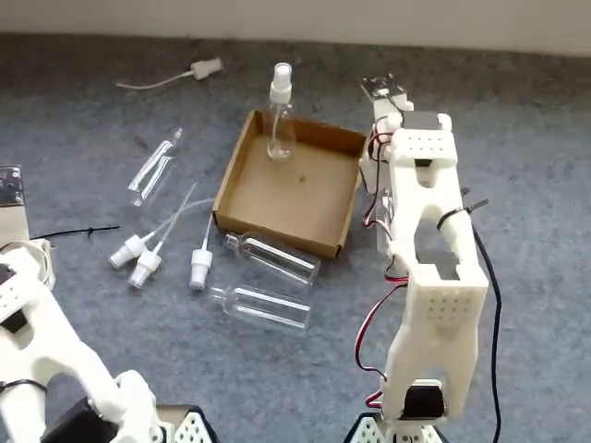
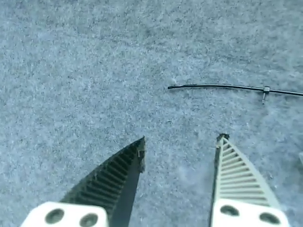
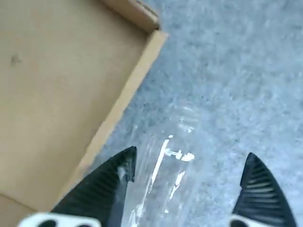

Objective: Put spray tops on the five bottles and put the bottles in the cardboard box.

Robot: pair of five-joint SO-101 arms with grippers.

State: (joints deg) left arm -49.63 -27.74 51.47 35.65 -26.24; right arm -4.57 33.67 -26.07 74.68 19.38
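A shallow cardboard box (image 1: 305,198) lies mid-table, with one clear bottle (image 1: 281,129) standing in it, its white spray top on. Two uncapped bottles (image 1: 274,257) (image 1: 261,308) lie in front of the box and a third (image 1: 153,170) lies to its left. Three spray tops (image 1: 128,250) (image 1: 146,269) (image 1: 200,268) lie left of the front bottles, and another (image 1: 207,68) sits far back. My right gripper (image 3: 190,152) is open over another clear bottle (image 3: 176,156) lying just outside the box wall (image 3: 128,99). My left gripper (image 2: 182,138) is open above bare carpet.
A black cable tie (image 2: 227,87) lies on the grey carpet ahead of the left gripper, also seen at the table's left (image 1: 78,231). The right arm (image 1: 425,231) stands along the box's right side. The left arm (image 1: 37,332) is at the near left corner.
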